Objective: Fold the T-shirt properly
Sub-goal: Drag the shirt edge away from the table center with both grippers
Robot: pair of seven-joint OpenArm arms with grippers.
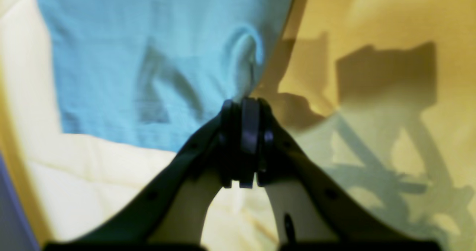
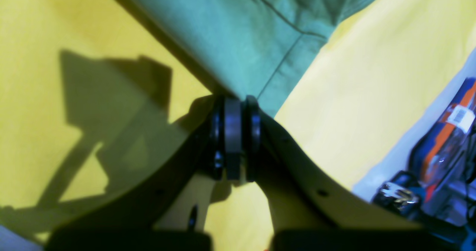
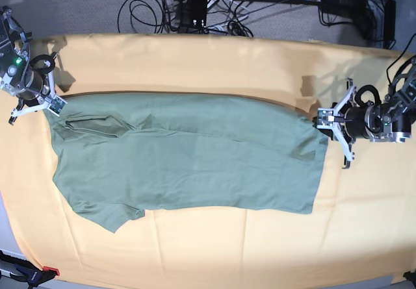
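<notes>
Base view: the left claw and right claw are each pinching a corner of the T-shirt, which is lying spread on the yellow-orange cloth covering the surface; cables are trailing across grey floor beyond.

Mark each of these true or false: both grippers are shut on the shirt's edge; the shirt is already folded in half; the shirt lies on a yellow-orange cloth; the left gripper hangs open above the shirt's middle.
1. Both the left gripper and the right gripper are shut on the T-shirt at its edge: true.
2. The T-shirt is folded in half: false; it lies spread out.
3. It lies on a yellow-orange cloth: true.
4. The left gripper hangs open above the middle: false; it is shut at the edge.
</notes>
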